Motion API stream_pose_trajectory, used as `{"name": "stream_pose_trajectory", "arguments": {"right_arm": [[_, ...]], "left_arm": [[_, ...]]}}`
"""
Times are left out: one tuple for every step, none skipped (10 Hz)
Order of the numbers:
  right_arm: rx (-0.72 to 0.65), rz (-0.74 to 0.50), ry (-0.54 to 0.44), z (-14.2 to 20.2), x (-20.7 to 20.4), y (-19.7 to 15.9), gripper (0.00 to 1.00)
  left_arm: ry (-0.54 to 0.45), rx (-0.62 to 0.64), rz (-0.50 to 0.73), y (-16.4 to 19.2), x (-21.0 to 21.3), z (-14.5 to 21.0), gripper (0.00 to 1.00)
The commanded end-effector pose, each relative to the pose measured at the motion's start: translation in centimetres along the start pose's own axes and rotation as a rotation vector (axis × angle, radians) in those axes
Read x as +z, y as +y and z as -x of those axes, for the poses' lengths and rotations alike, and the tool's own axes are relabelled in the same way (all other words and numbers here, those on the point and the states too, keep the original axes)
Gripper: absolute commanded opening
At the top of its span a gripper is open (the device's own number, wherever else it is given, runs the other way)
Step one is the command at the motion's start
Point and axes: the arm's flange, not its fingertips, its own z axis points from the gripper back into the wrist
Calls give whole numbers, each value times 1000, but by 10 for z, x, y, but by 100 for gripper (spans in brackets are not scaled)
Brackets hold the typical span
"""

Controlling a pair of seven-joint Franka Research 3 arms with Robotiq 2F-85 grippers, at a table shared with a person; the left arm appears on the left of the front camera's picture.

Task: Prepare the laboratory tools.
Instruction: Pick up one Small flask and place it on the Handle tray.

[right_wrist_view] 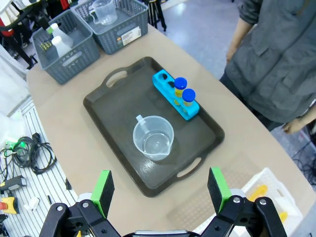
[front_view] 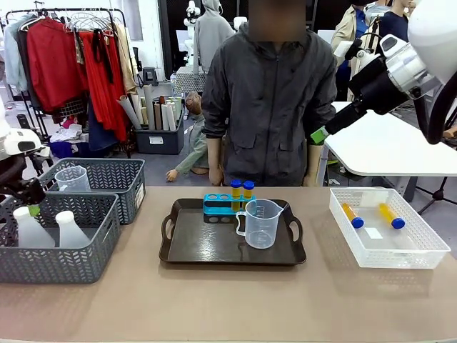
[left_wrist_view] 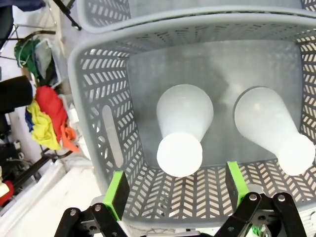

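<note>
Translucent white, one conical flask is stood upright in the grey mesh basket at the table's nine o'clock, framed by the wide-open left gripper for a likely pickup, while the right gripper is held open and empty, high at two o'clock.

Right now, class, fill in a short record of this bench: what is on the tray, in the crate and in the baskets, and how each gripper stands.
Tray: blue rack holding two capped yellow tubes; clear beaker upright beside it.
White crate: two yellow tubes lying flat.
Near basket: two white flasks, upright.
Far basket: second clear beaker.
Left gripper: jaws open, above the near basket, over one flask.
Right gripper: jaws open, raised high, empty.
</note>
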Motion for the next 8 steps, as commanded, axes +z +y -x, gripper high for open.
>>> {"name": "stream_pose_trajectory", "arguments": {"right_arm": [[9,-2,-5,0,0,-1,100],[9,-2,-5,0,0,-1,100],[9,-2,-5,0,0,-1,100],[9,-2,-5,0,0,-1,100],[9,-2,-5,0,0,-1,100],[9,-2,-5,0,0,-1,100],[9,-2,-5,0,0,-1,100],[9,-2,-5,0,0,-1,100]], "left_arm": [[-10,26,20,1,-7,2,100],[-6,22,28,1,-10,3,100],[-3,22,34,0,-13,3,100],[1,20,45,-1,-16,3,100],[9,19,49,-3,-18,2,100],[16,22,51,-4,-20,2,86],[16,22,47,-4,-20,2,66],[14,25,47,-4,-20,1,47]]}}
